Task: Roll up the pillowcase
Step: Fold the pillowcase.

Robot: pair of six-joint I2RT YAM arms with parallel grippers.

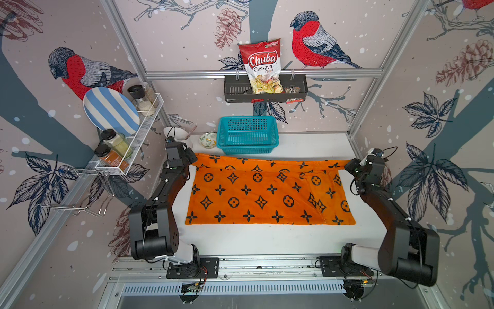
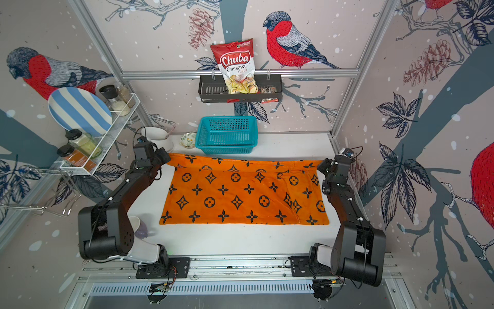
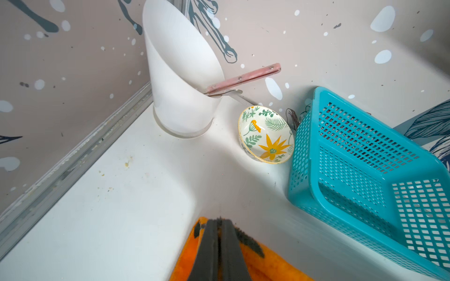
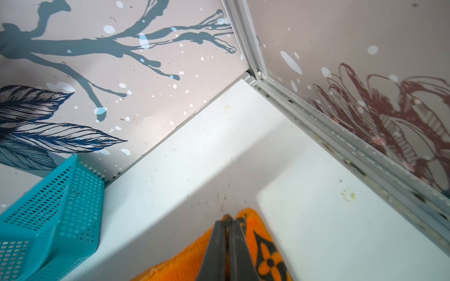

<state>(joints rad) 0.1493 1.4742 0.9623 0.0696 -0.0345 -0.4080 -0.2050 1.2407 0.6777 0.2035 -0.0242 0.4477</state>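
Observation:
The orange pillowcase (image 1: 267,192) (image 2: 243,194) with black flower and diamond motifs lies spread on the white table in both top views. Its far edge is lifted and stretched taut between the two arms, starting to fold over toward the front. My left gripper (image 1: 194,157) (image 2: 168,157) (image 3: 219,220) is shut on the far left corner of the pillowcase (image 3: 267,262). My right gripper (image 1: 347,163) (image 2: 320,163) (image 4: 227,217) is shut on the far right corner of the pillowcase (image 4: 265,253). A wrinkle runs down the cloth's right part.
A teal basket (image 1: 248,135) (image 2: 226,135) (image 3: 365,170) (image 4: 48,214) stands just behind the cloth. Beside it are a small flowered bowl (image 1: 208,140) (image 3: 266,133) and a white utensil holder (image 3: 180,73) with a pink-handled tool. A wire rack (image 1: 128,139) juts from the left wall.

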